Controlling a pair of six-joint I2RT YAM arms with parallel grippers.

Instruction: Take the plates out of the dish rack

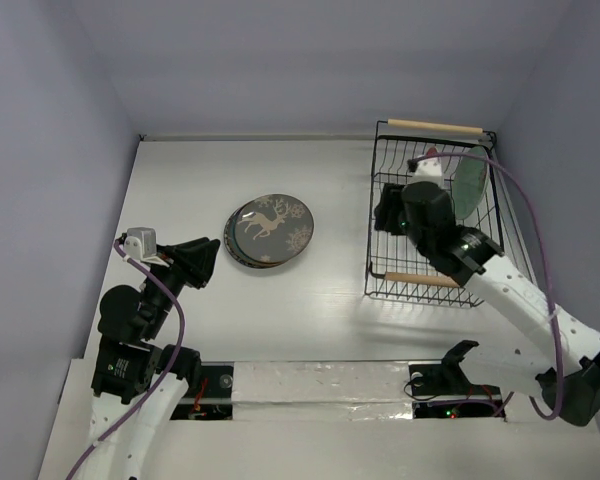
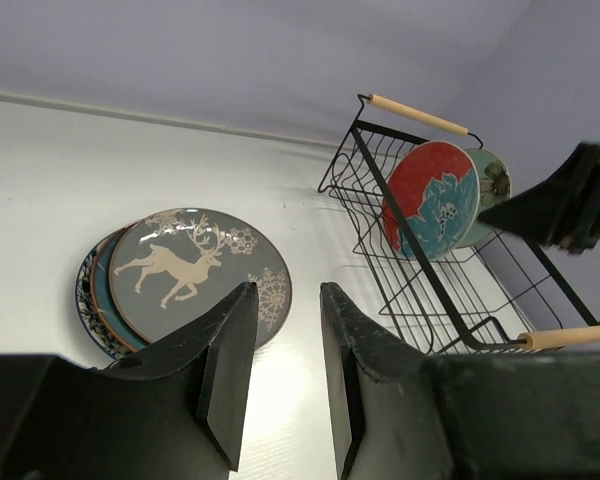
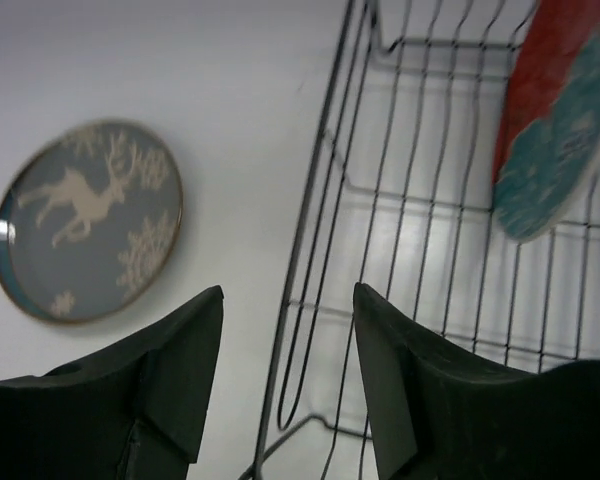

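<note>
Left wrist cam shows 2 plates upright in dish rack (image 2: 418, 114): red-and-teal plate (image 2: 430, 197) in front, pale green plate (image 2: 490, 210) just behind it. In top cam only the green one shows clear of right arm (image 1: 500, 290). Reindeer plate (image 1: 272, 228) tops a stack on counter (image 1: 330, 180), left of rack. Right end effector (image 3: 288, 300) is at rack's left wall, fingers spread, nothing betw. them. Left end effector (image 2: 288, 295) is near the stack, narrow gap, holding nothing.

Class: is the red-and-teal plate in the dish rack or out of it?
In: the red-and-teal plate stands on edge inside the dish rack, beside the pale green plate.
</note>
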